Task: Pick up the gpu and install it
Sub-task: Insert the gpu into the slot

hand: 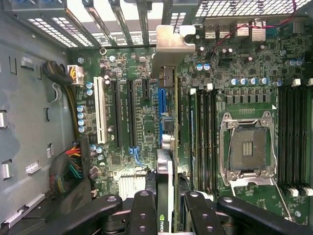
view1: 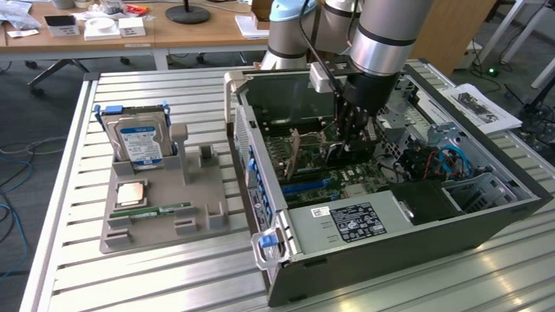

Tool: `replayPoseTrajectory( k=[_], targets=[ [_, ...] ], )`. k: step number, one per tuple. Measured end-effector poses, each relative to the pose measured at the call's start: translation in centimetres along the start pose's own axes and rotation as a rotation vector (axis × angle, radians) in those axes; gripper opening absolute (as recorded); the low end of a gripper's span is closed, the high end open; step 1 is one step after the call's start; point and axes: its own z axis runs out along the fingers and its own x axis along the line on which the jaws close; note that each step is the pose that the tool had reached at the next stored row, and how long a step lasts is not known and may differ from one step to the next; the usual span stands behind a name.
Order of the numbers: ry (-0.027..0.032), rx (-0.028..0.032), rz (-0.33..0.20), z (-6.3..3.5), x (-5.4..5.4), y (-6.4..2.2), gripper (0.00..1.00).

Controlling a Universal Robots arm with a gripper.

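- gpu [hand: 165,169] stands edge-on by the blue slot [hand: 162,105], bracket [hand: 171,44] rearward, apparently lined up for seating.
- Partly closed, the gripper [hand: 168,200] clamps it, reaching in from twelve o'clock in the exterior view.

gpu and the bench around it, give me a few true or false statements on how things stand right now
1. The gripper holds the gpu inside the case. True.
2. The hard drive lies flat inside the case. False: it stands upright in the tray, outside the case.
3. The memory stick lies on the tray. True.
4. The case is closed. False: its side is open and the motherboard shows.
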Motion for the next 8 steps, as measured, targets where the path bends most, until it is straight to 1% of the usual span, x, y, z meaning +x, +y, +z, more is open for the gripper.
replayPoseTrajectory(
  k=[8],
  targets=[
    [-0.0001,-0.0001,-0.008,0.00,0.00,0.00,0.27]
  ],
)
